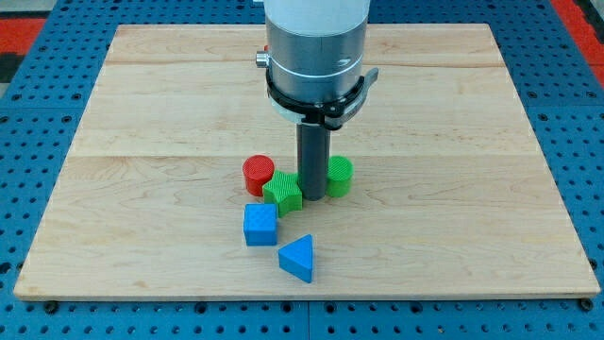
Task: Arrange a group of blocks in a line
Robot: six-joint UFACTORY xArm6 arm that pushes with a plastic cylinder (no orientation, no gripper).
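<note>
Five blocks lie near the middle of the wooden board. A red cylinder is at the left. A green star sits just right of it and a little lower. A green cylinder is to the right. A blue cube lies below the green star. A blue triangular block lies lowest, to the blue cube's lower right. My tip stands between the green star and the green cylinder, close against both. The rod hides part of the green cylinder's left side.
The board rests on a blue perforated surface. The arm's grey end housing hangs over the board's upper middle. A red patch shows at the view's top left.
</note>
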